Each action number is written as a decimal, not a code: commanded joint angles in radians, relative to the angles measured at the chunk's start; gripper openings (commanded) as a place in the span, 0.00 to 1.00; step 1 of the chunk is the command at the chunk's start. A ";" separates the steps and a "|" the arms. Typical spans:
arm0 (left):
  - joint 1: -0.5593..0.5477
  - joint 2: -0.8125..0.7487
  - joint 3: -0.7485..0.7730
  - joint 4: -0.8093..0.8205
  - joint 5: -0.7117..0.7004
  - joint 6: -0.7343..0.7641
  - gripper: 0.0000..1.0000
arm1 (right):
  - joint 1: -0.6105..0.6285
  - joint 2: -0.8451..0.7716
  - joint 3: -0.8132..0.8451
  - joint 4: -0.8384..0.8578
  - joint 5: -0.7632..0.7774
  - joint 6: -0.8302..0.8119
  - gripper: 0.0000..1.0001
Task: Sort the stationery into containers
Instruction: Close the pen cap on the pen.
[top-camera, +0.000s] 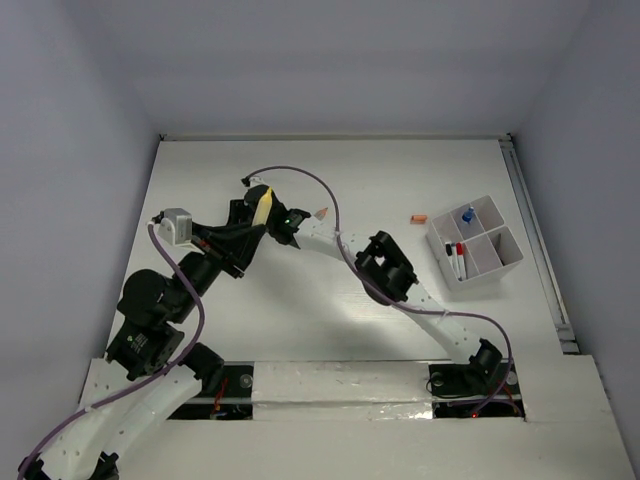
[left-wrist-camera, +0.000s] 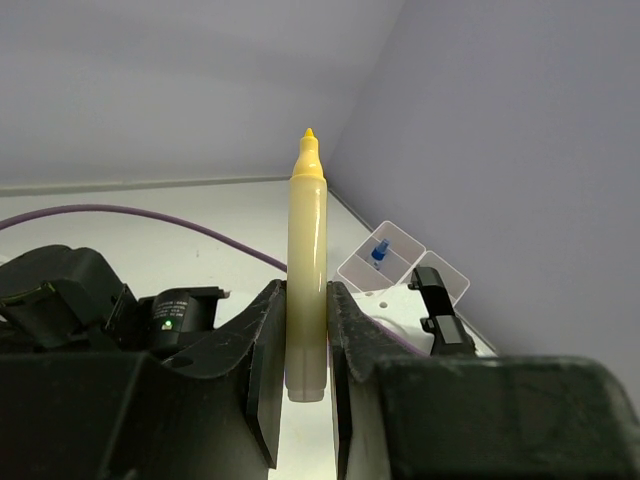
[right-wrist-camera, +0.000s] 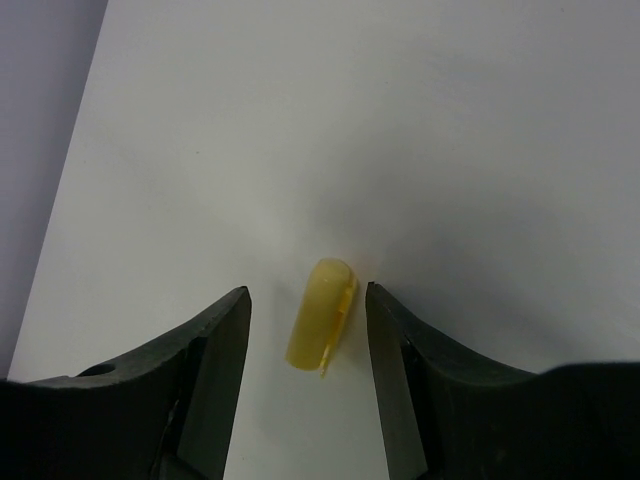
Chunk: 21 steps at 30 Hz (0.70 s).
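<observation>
While some pens (top-camera: 456, 258) sit in the containers (top-camera: 497, 264), the left hand (left-wrist-camera: 305, 300) grips a yellow marker (left-wrist-camera: 307, 240) and the right hand (right-wrist-camera: 306, 295) stands wide around a yellow cap (right-wrist-camera: 320, 325) on the tabletop (right-wrist-camera: 400, 120), both not yet sorted.

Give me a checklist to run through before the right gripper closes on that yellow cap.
1. Right gripper open: ok, jaws stand apart.
2. Yellow cap between the jaws: ok, it lies on the table and touches neither jaw.
3. Right gripper low enough to catch the cap: cannot tell.
4. Left gripper shut on the yellow marker: ok, bare tip pointing up.
5. Container has a free compartment: ok.
</observation>
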 joint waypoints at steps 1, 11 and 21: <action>0.004 -0.012 -0.011 0.068 0.020 0.006 0.00 | 0.016 0.064 0.046 -0.054 -0.002 0.022 0.55; 0.004 -0.015 -0.011 0.068 0.017 0.009 0.00 | 0.016 0.073 0.048 -0.106 0.019 0.034 0.43; 0.004 -0.004 -0.017 0.073 0.009 -0.014 0.00 | 0.016 -0.034 -0.099 -0.102 0.022 -0.004 0.15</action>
